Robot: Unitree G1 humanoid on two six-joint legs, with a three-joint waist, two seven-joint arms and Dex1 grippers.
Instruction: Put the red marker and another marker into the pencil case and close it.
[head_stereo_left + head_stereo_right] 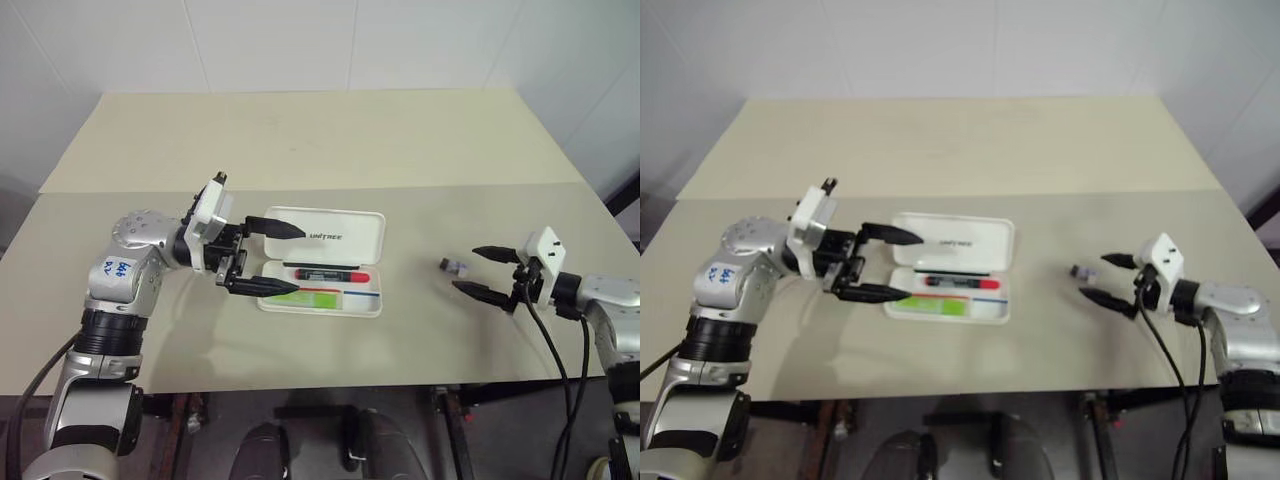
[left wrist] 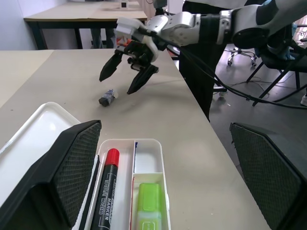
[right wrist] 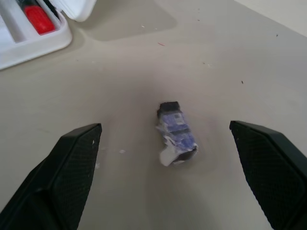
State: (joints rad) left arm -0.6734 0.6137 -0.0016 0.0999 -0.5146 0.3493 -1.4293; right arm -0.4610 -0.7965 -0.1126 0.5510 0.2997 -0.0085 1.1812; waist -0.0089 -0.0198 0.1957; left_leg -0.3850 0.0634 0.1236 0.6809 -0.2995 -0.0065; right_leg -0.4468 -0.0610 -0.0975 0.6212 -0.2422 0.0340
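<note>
The pencil case [image 1: 330, 262] lies open on the table [image 1: 300, 140], with its lid flat behind the tray. The red marker [image 1: 328, 274] lies in the tray. The green marker [image 1: 312, 297] lies in the tray too, in the slot beside the red one, on the side nearer the robot.

The left claw [image 1: 268, 258] hangs just above the left end of the case. Its two black fingers [image 1: 275, 227] are spread wide and hold nothing. One finger is over the lid and the other is over the end of the green marker.

The right claw [image 1: 483, 272] is well apart from the case, out on the right. It is spread wide too, and empty. A small blue and grey thing [image 3: 175, 133] lies on the table just in front of it, between the lines of its two fingers [image 3: 67, 167], not touching them.
</note>
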